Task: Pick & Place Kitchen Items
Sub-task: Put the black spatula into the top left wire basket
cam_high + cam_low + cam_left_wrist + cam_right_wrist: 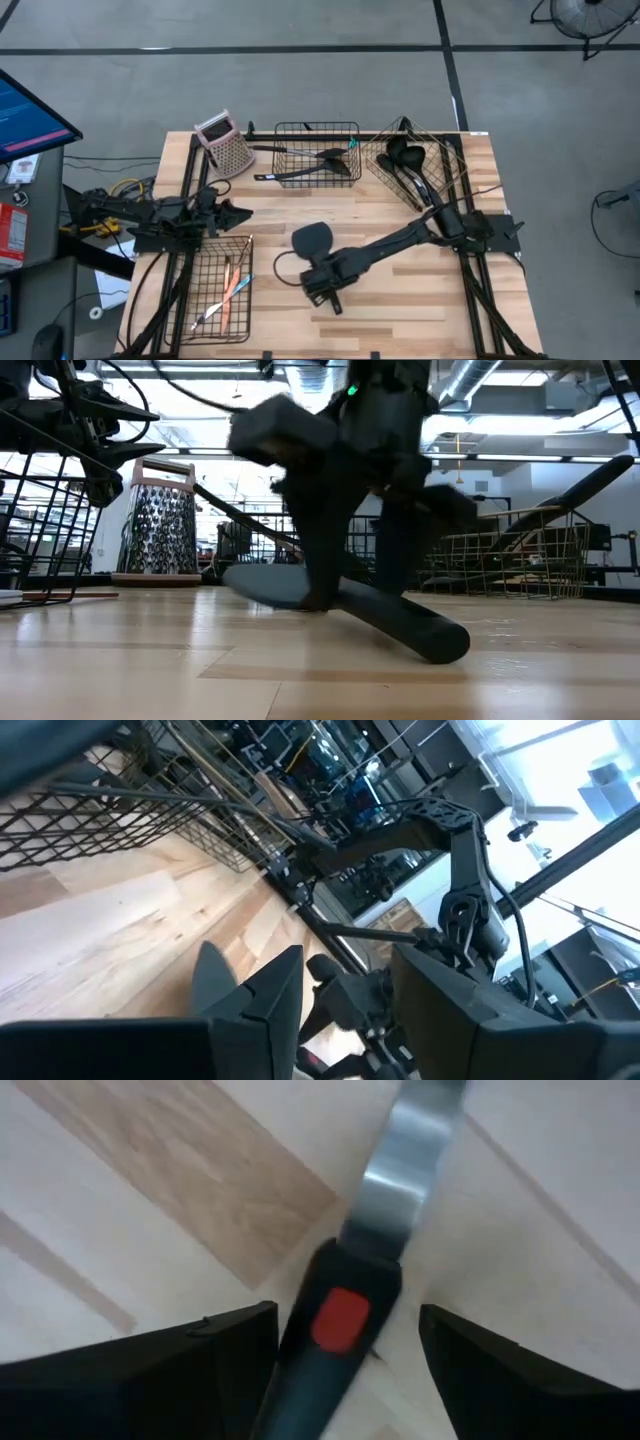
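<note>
A dark spatula handle point(330, 1350) with a red patch fills the right wrist view, lying on the table point(150, 1200) between the right claw's point(345, 1370) spread, released fingers; only here does its silver neck show. From above, that claw point(322, 290) is at lower centre. The left claw point(232, 212), open, hovers at left. Baskets point(316, 132) along the top hold black utensils point(330, 160).

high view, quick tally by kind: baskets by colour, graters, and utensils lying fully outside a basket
black wire baskets: 2
gold wire basket: 1
grater: 1
spatula on the bare table: 1
total: 5
</note>
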Tool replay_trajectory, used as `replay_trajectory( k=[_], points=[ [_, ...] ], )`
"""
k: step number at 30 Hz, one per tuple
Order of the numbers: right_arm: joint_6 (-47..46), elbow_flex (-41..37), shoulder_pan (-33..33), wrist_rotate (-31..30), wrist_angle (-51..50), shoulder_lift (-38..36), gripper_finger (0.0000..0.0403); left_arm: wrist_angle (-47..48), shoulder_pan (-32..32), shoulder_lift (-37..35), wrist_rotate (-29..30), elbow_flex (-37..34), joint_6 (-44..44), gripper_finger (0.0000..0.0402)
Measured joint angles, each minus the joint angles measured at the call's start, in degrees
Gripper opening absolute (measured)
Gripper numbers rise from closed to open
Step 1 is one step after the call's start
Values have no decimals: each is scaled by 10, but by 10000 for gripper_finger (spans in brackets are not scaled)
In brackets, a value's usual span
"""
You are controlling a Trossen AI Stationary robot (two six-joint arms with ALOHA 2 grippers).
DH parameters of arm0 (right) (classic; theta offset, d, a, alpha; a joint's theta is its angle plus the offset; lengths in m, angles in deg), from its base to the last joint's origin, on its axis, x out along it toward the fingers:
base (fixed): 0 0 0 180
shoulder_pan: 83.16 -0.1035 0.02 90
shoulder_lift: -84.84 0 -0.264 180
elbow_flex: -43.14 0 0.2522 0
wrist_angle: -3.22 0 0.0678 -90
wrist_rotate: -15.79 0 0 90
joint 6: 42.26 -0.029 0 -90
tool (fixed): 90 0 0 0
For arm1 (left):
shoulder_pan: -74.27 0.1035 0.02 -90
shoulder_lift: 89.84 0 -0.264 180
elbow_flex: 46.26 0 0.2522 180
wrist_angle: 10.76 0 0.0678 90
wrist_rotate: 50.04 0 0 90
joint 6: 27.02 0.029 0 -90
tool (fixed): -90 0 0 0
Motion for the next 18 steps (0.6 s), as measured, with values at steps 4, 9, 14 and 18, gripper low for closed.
replay_trajectory(
  k=[4, 9, 14, 18],
  points=[
    [2, 26, 0, 6, -9, 22, 218, 0, 0, 5, -3, 0, 1, 138],
    [-13, 28, 1, 25, -25, 28, 126, 1, 0, 6, -3, 0, 1, 138],
    [-5, 28, 3, 26, -36, 23, 98, 1, 0, 6, -3, 0, 1, 138],
    [28, 24, 11, 53, -73, 0, 98, 1, 0, 6, -3, 0, 1, 138]
  ],
)
